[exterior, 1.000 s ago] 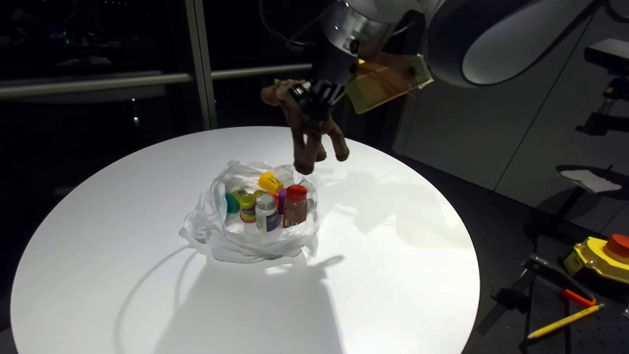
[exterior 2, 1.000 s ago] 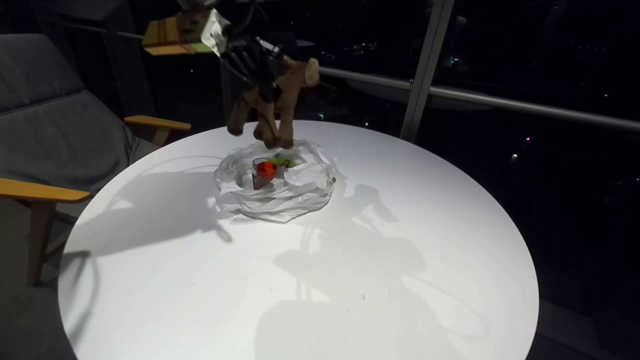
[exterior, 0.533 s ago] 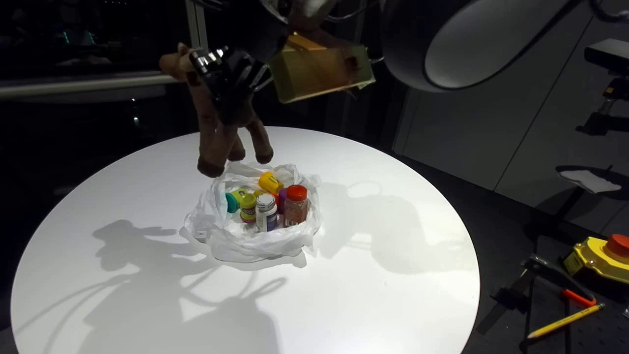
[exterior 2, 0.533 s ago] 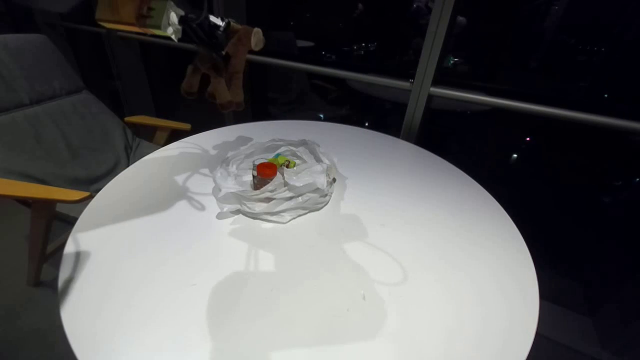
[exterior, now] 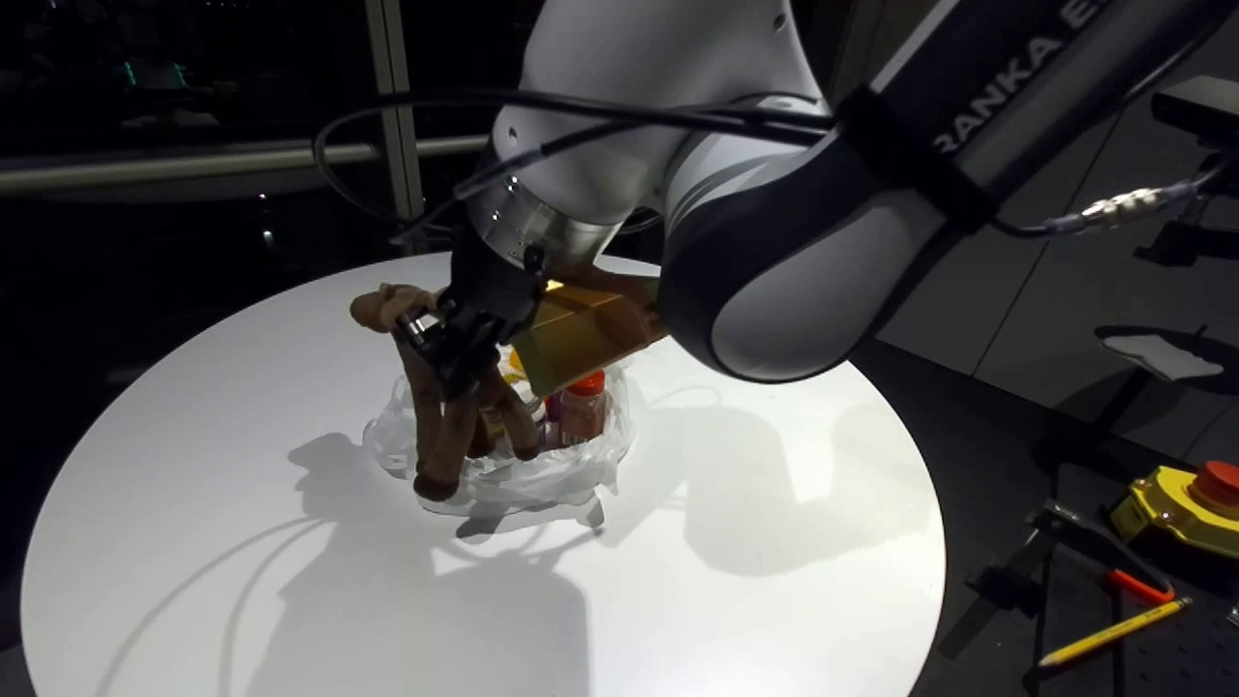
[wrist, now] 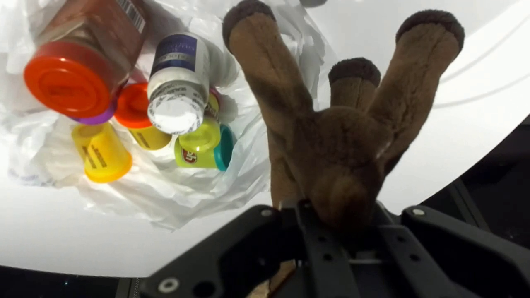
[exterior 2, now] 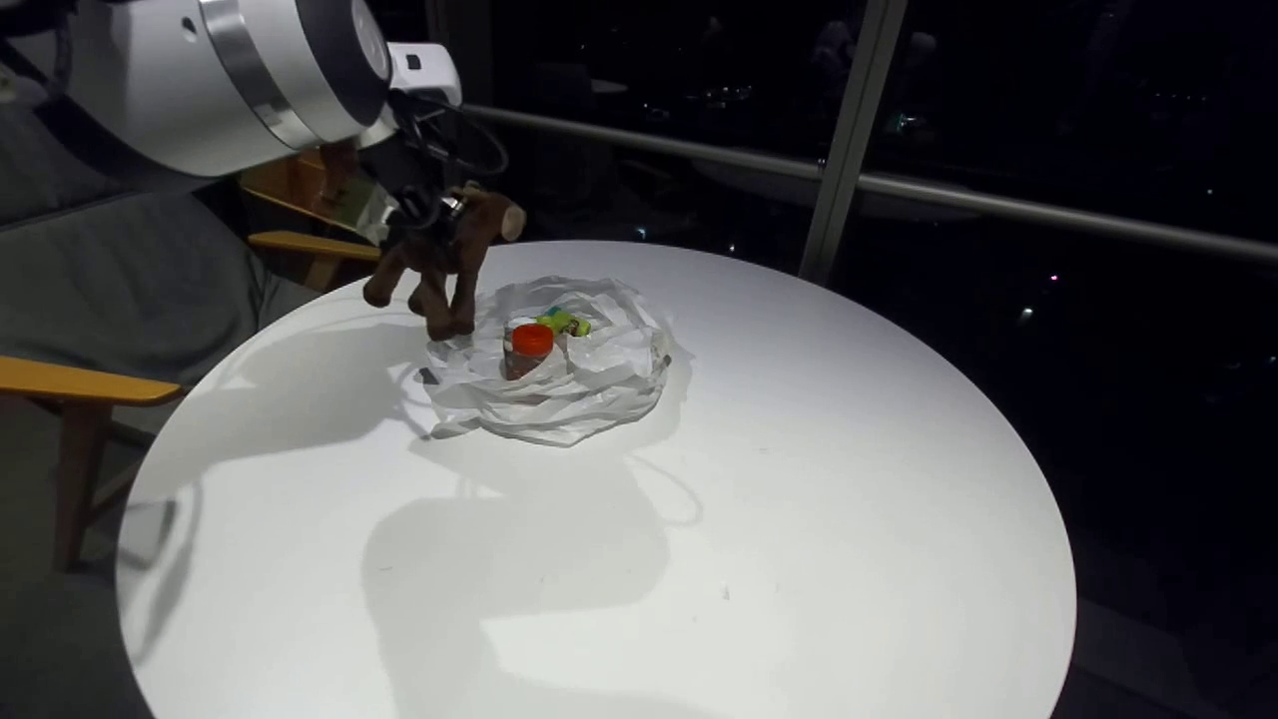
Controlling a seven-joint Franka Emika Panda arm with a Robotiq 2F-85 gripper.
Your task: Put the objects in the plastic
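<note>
Gripper (wrist: 344, 219): mine, clamped on the brown plush animal (wrist: 339, 140).
Plush animal: I hold it legs downward at the edge of the white plastic bag (exterior 2: 609, 384); whether they touch, I cannot tell.
Inside the bag: red-lidded jar (wrist: 83, 74), white pill bottle (wrist: 180, 78), Play-Doh tubs (wrist: 196, 157).
Beneath the bag: round white table (exterior 2: 829, 479).

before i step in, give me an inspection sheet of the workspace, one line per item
Surface: white round table, shadowed in places
Job's things: plastic bag on the table, holding a red-lidded jar, white bottle and tubs; brown plush animal overlaps the bag's edge in every view, contact can't be told
Clutter: yellow pencil and red-topped yellow box, off the table
Gripper: shut on the plush animal
Cables: black, looping out from the arm
Surroundings: dark windows; grey armchair by the table
</note>
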